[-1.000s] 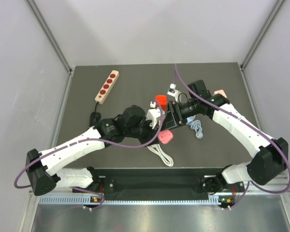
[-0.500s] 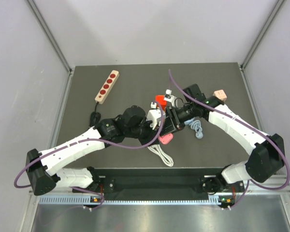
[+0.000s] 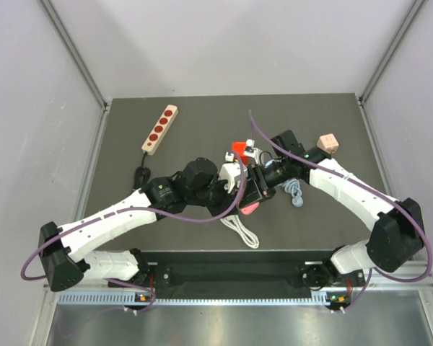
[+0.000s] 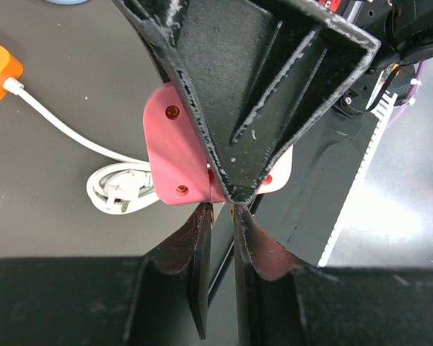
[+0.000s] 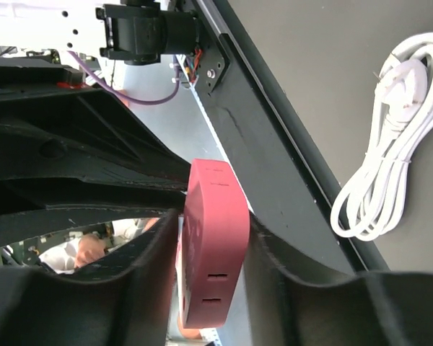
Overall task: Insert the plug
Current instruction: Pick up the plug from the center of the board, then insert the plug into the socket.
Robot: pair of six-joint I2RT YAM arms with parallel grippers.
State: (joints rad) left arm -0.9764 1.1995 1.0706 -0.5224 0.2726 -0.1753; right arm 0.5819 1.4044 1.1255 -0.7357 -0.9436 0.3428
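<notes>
The red plug lies on the table just beyond both grippers, and neither holds it. It also shows as an orange-red block in the left wrist view with a white cord leaving it. The power strip, pale with red sockets, lies at the far left. My right gripper is closing on a pink adapter. My left gripper is nearly closed, its tips at the brass prongs of the same adapter.
A coiled white cable lies near the front edge. A light blue cable bundle lies under the right arm. A beige cube sits at the far right. The table's front rail is below the grippers.
My right gripper has moved toward the front, onto the pink adapter at the left gripper's tips. The beige cube has come fully into view. The left arm has stayed still.
</notes>
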